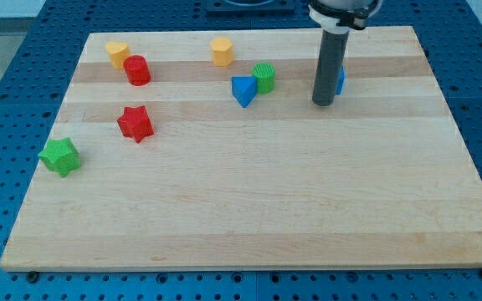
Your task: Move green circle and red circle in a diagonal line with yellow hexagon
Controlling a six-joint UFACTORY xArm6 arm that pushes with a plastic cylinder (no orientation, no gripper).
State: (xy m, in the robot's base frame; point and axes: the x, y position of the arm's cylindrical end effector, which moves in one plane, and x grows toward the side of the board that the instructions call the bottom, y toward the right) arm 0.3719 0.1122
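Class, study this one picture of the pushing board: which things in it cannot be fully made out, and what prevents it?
- Blue block behind the rod, camera view: only a sliver shows, so its shape is hidden.
- Arm above the rod: cut off by the view's top edge.
- My tip: whether it touches that blue block cannot be told.

red blocks: 2, circle point(137, 70) and star point(135, 124) | green blocks: 2, circle point(264, 77) and star point(60, 156) | yellow blocks: 2, hexagon point(222, 51) and what looked like a heart point(117, 53) | blue blocks: 2, triangle point(243, 89) and one point(340, 80) mostly hidden behind the rod, shape unclear | wooden board point(249, 201): 1 | total blocks showed: 8
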